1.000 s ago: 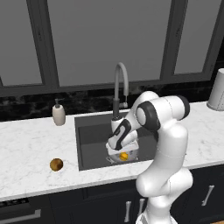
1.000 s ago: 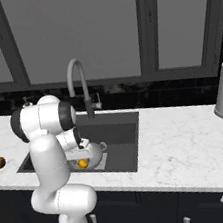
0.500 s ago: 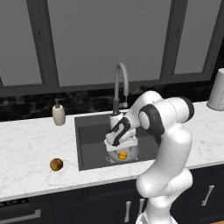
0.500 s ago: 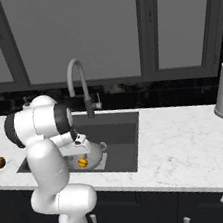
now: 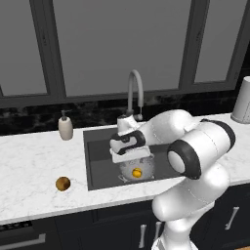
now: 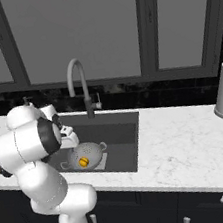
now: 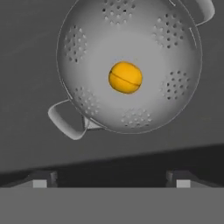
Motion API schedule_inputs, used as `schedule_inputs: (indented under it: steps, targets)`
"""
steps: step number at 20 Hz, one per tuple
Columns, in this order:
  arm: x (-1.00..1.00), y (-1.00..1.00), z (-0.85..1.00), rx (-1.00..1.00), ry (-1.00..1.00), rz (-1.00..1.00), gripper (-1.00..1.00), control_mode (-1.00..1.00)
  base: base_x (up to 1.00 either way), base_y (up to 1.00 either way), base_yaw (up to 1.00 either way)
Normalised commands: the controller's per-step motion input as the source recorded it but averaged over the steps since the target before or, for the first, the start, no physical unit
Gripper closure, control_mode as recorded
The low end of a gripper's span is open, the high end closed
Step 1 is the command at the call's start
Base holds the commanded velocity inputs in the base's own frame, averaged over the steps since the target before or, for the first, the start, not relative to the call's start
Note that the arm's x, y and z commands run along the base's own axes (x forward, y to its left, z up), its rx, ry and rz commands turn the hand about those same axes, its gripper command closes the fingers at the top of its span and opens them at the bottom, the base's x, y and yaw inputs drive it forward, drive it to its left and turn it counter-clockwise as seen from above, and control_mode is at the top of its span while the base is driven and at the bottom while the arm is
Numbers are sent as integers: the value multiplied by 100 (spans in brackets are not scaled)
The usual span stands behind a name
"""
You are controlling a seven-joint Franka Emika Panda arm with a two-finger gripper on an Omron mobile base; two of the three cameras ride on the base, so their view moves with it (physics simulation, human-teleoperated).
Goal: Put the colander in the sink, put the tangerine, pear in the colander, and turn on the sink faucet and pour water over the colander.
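Tangerine sits in colander; pear on counter.

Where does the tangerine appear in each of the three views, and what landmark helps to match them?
Left base view: tangerine, lower centre, inside the colander, under the arm.
Right base view, left of centre, in the colander bowl.
Hand view, upper centre, on the colander's bottom.
Shared landmark: the colander in the sink.

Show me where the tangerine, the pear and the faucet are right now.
tangerine [image 7: 125, 77]: hand view, middle of the fruit, inside the colander.
pear [image 5: 62, 183]: left base view, middle of the fruit, on the counter.
faucet [image 6: 73, 66]: right base view, arch of the spout.
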Motion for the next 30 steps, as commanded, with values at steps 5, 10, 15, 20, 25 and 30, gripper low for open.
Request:
schedule_inputs:
  steps: [5,10,15,20,25,30]
  targets:
    - [-47,35,65,4,1,4,-100,-100,0,0,0]
    - [-55,45,49,2,0,15,-100,-100,0,0,0]
    - [-48,58,40,0,-1,3,-100,-100,0,0,0]
    - [-26,55,35,7,-1,0,-100,-100,0,0,0]
    - [-11,62,25,6,0,-1,-100,-100,0,0,0]
    - [-5,63,0,13,-4,-20,-100,-100,0,0,0]
